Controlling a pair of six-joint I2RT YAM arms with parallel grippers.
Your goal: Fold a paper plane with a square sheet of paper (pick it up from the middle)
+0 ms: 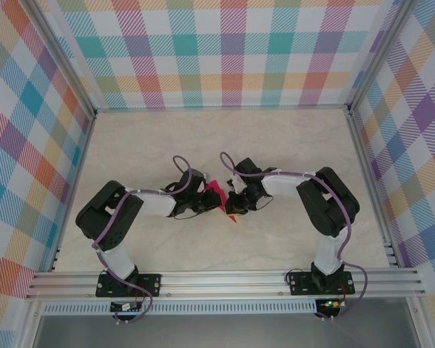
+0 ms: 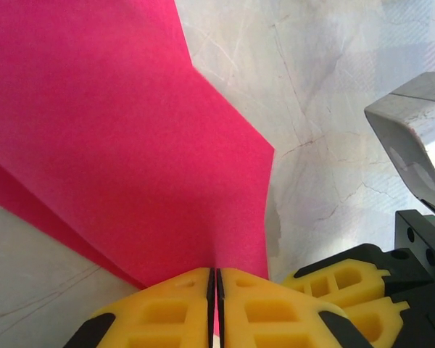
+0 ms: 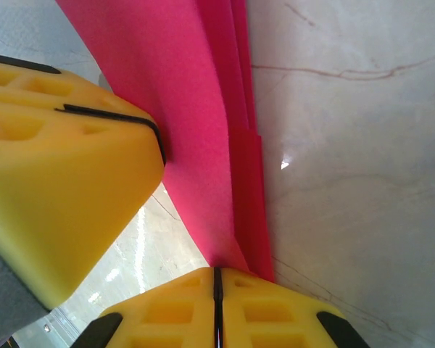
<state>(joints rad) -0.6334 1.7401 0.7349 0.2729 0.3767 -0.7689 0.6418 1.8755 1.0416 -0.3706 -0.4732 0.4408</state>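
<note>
Blocked at the centre by the left end effector point(image 1: 214, 205) and the right end effector point(image 1: 230, 210), tip to tip, both clamped on the folded pink sheet point(image 1: 216, 190) between them; no way through that gap. Free to pass over the bare tabletop point(image 1: 217, 138) on the far side, up to the checked far wall point(image 1: 217, 51). Open too at the left and right margins, outside the bent left arm point(image 1: 109, 217) and right arm point(image 1: 330, 199), as far as the left wall point(image 1: 22, 145) and right wall point(image 1: 420, 145). Hemmed in on the near side by the metal rail point(image 1: 225, 279) carrying both arms.
</note>
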